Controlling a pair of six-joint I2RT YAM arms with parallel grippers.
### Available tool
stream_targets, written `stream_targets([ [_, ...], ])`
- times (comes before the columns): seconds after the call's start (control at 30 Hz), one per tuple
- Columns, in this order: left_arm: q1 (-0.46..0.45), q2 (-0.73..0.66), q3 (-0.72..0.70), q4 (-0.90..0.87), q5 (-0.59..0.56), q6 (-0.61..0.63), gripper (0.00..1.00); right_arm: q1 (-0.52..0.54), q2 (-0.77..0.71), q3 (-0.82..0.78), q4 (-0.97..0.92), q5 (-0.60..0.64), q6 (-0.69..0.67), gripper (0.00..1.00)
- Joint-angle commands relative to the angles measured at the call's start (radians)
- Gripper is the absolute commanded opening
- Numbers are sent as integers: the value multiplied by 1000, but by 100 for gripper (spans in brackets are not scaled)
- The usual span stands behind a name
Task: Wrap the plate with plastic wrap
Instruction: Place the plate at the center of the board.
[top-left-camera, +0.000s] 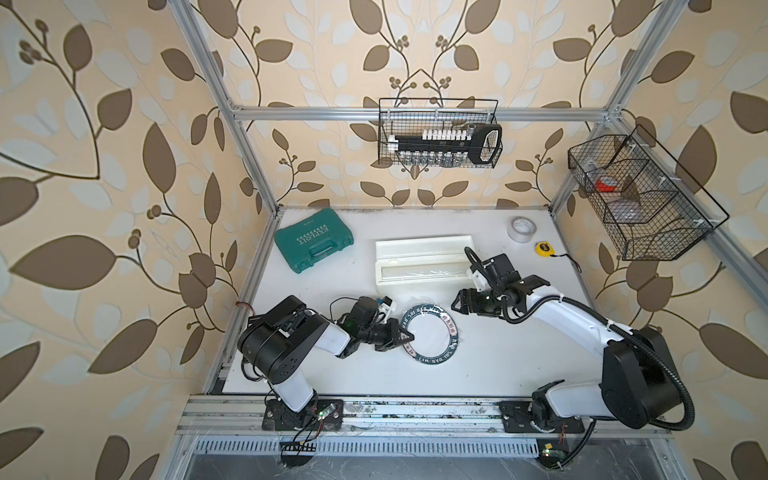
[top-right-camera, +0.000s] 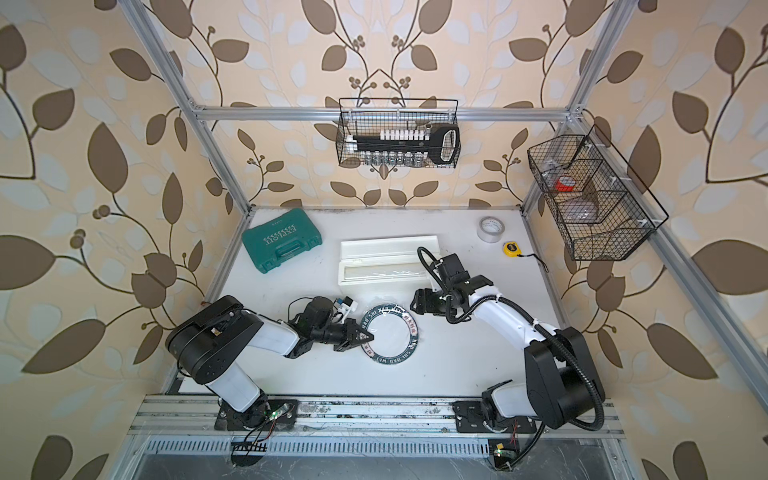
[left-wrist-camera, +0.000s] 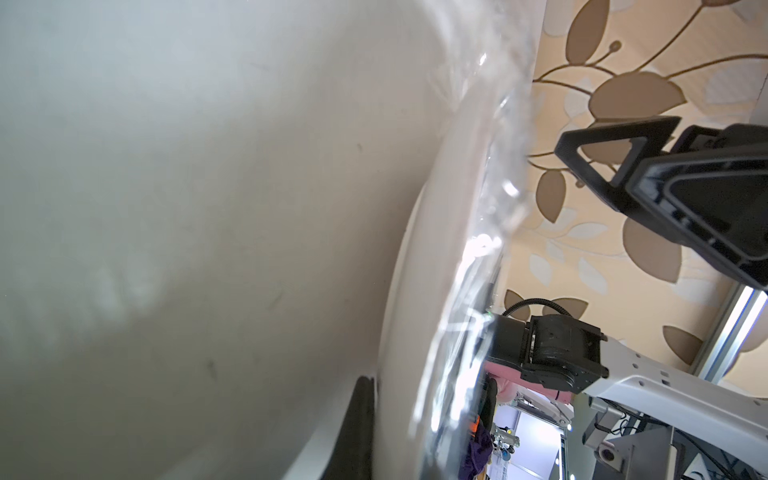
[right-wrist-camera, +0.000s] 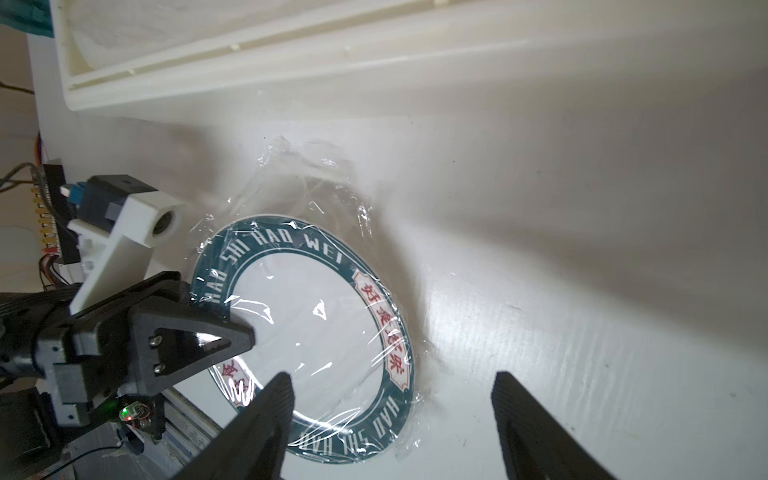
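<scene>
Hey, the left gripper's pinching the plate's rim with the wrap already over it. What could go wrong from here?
1. The left gripper pinches the plate at one edge only, so the plate could slip or pivot if lifted.
2. The plastic wrap bunches loose on the side facing the dispenser box; it may peel back rather than tuck under.
3. The open right gripper hovers close to the plate; reaching in could snag or tear the plastic wrap.
</scene>
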Motion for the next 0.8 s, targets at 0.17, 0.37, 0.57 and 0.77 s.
stream_targets([
  [0.17,-7,-123,17,-419,-152,50,44,20,-45,-61,25,-30,84,73],
  [0.37,25,-328,118,-891,-312,158,58,47,-79,-80,-27,1,132,72],
  [0.57,47,-428,309,-1163,-426,268,65,138,-99,-127,-3,19,243,69],
  [0.77,35,-366,448,-1224,-424,367,61,260,-90,-154,95,14,403,55],
])
